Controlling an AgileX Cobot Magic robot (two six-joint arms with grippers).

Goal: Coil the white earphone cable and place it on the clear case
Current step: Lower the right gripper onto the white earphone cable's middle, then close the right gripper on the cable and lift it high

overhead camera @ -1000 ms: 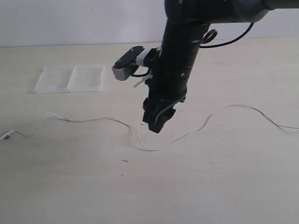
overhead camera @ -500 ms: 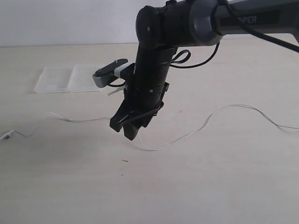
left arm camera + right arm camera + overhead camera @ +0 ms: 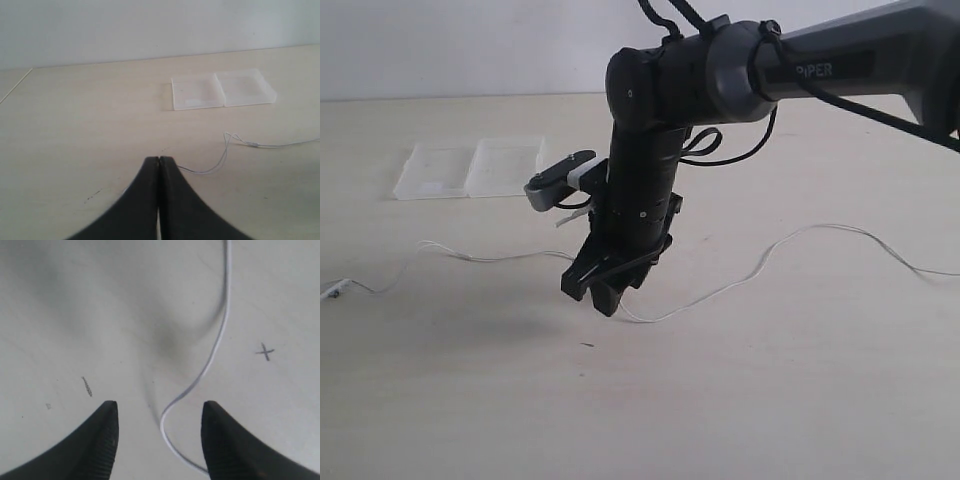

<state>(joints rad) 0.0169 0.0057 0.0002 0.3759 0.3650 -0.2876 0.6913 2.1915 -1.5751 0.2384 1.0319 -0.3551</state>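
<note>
Only right wrist view shows cable point(image 3: 163, 426) between fingers point(image 3: 95, 450).

My exterior camera looks from a raised spot down across the table point(image 3: 770, 400) toward the wall point(image 3: 470, 50). My left wrist camera sits raised, facing the clear case point(image 3: 222, 90), which both views share. My right wrist camera stares nearly straight down, close over the white earphone cable point(image 3: 215, 350), probably the exterior view's middle loop.
</note>
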